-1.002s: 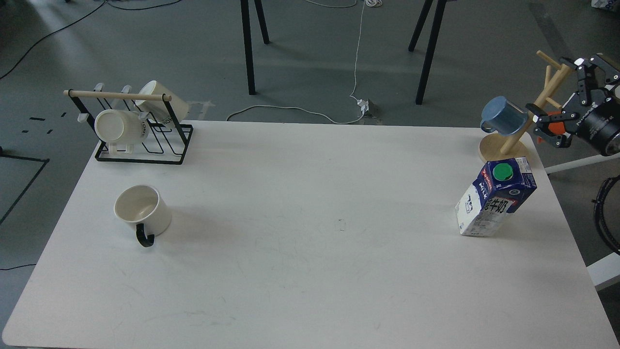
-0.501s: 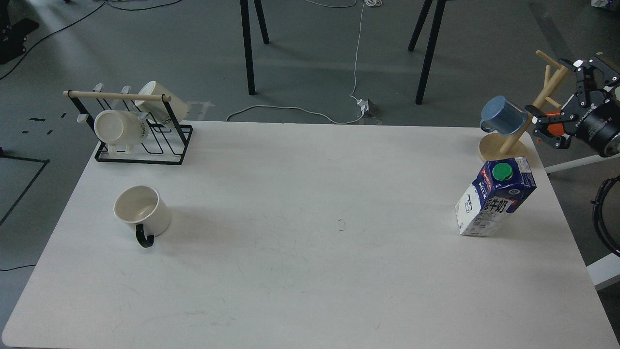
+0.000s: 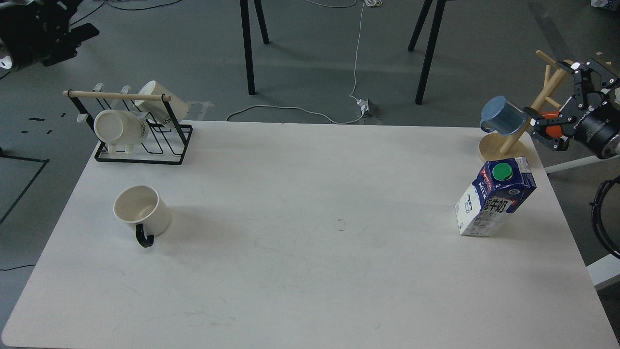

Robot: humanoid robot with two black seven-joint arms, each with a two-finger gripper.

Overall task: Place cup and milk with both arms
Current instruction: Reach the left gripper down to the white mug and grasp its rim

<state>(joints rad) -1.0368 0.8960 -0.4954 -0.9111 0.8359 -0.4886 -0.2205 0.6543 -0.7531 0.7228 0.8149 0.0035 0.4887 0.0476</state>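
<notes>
White counter (image 3: 310, 271) fills the lower part of the frame; the cup (image 3: 142, 211) sits at lower left, the milk (image 3: 494, 198) at right; the right tool (image 3: 564, 104), fingers spread and empty, hangs beside the wooden mug tree (image 3: 528, 121) and could knock it; the left tool (image 3: 72, 31), upper left, is open and empty.

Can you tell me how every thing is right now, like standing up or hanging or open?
cup: upright on the table, empty, handle toward the robot.
milk: upright on the table, green cap on.
blue mug: hanging on the wooden mug tree.
two cream mugs: tipped on their sides in the black rack.
right gripper: open, empty, off the table's right edge.
left gripper: open, empty.
</notes>
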